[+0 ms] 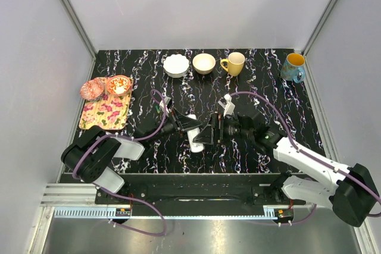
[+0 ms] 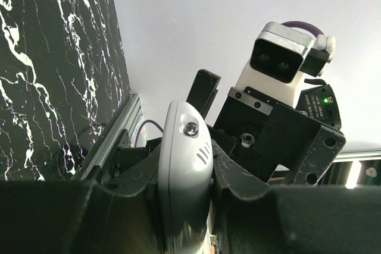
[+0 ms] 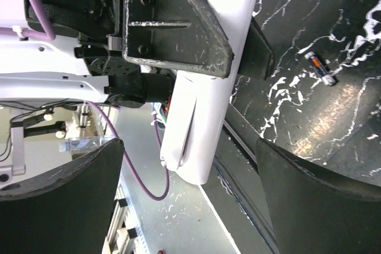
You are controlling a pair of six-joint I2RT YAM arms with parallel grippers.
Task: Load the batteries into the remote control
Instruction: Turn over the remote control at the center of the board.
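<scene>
My left gripper [image 1: 189, 125] is shut on the remote control [image 1: 195, 139], a slim white bar held off the black marbled table [image 1: 256, 93] at its middle. In the left wrist view the remote [image 2: 186, 159] is clamped between both fingers of that gripper [image 2: 186, 212]. My right gripper [image 1: 206, 134] faces it from the right and is open. In the right wrist view the remote's free end [image 3: 205, 111] sits between the spread jaws of the right gripper [image 3: 190, 206], touching neither. One small dark and orange battery [image 3: 319, 68] lies on the table beyond. Other batteries are out of view.
At the table's back stand a white bowl [image 1: 176, 65], a tan bowl [image 1: 204, 63], a yellow mug [image 1: 234, 63] and a blue mug [image 1: 293, 67]. A floral tray [image 1: 106, 112] and two patterned bowls [image 1: 118, 85] sit at the left.
</scene>
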